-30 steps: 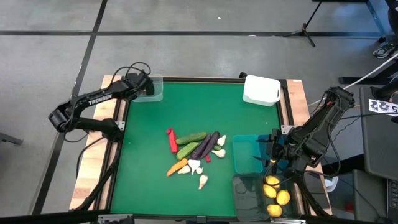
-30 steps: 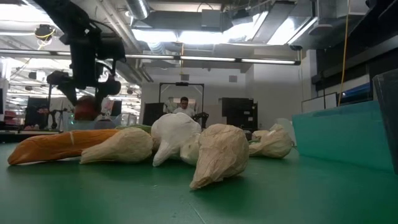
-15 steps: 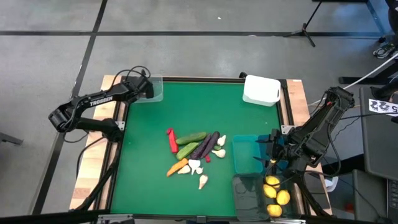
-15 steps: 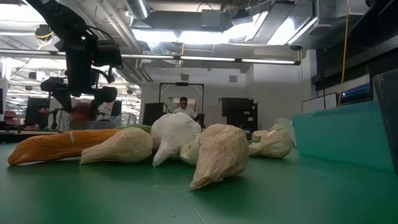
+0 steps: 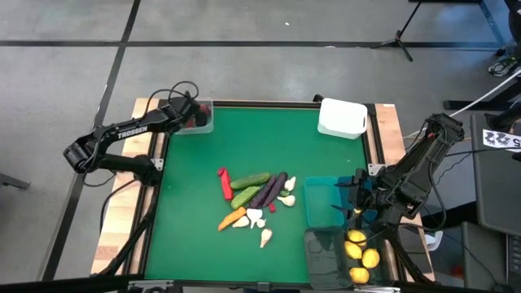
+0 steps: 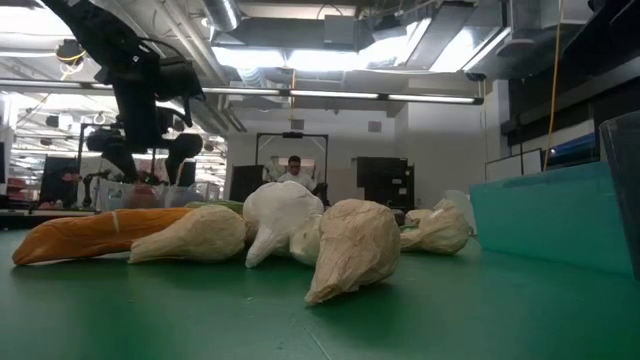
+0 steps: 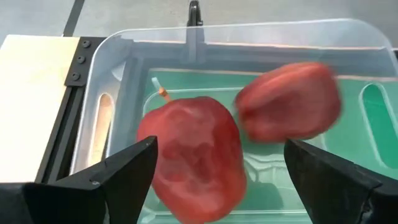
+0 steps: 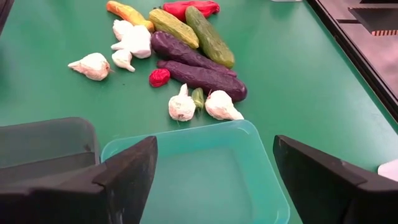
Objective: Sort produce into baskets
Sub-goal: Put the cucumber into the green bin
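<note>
My left gripper is open over the clear basket at the table's far left corner. Two dark red round ones are inside it: one lies on the basket's floor below my fingers, the other shows blurred beside it. My right gripper hangs open above an empty teal basket at the near right. The rest of the produce lies in a heap mid-table: red pepper, cucumbers, eggplants, carrot, garlic.
A white basket stands at the far right corner. A dark basket with lemons sits at the near right, beside the teal one. Bare green mat lies between the heap and the clear basket.
My left gripper has opened wider above the clear basket, tipped a little downward, and let go of a dark red round one. That one has dropped from between the fingers into the basket.
</note>
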Available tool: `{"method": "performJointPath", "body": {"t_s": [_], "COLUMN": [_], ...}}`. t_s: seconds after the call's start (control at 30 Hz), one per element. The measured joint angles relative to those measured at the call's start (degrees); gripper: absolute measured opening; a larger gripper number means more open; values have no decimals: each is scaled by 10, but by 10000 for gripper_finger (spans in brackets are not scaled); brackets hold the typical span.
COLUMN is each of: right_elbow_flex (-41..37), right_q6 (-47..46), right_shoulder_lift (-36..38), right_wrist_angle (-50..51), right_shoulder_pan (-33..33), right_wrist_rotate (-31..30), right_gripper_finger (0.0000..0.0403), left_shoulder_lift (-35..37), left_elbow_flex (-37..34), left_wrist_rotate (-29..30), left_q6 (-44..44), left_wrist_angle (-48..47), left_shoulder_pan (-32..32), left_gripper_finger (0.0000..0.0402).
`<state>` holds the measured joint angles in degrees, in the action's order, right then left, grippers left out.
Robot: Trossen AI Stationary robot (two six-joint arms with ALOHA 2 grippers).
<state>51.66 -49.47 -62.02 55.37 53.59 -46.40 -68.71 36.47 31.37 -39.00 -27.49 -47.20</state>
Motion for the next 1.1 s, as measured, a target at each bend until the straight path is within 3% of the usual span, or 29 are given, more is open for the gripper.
{"method": "performJointPath", "body": {"t_s": [0.3, 0.53, 0.73, 0.9, 1.0, 1.1], "right_elbow_flex": [0, 0, 0, 0, 0, 0], "right_q6": [3, 5, 13, 65, 168, 307], "right_shoulder_lift": [0, 0, 0, 0, 0, -3], "right_wrist_angle": [0, 0, -19, -90, -190, -310], "right_shoulder_pan": [0, 0, 0, -42, -111, -196], "right_wrist_rotate": [1, -24, -85, -154, -116, 8], "right_gripper_finger": [319, 319, 319, 319, 319, 319], "left_shoulder_lift": [9, 70, 145, 177, 178, 177], "left_elbow_flex": [0, 0, 0, 0, 0, 0], "left_wrist_rotate": [-3, -11, -93, -104, -103, -90], "left_q6": [14, 26, 49, 21, 20, 21], "left_wrist_angle": [47, 74, 77, 83, 104, 127], "left_shoulder_pan": [35, 96, 200, 326, 398, 458], "left_gripper_finger": [345, 345, 345, 345, 345, 345]}}
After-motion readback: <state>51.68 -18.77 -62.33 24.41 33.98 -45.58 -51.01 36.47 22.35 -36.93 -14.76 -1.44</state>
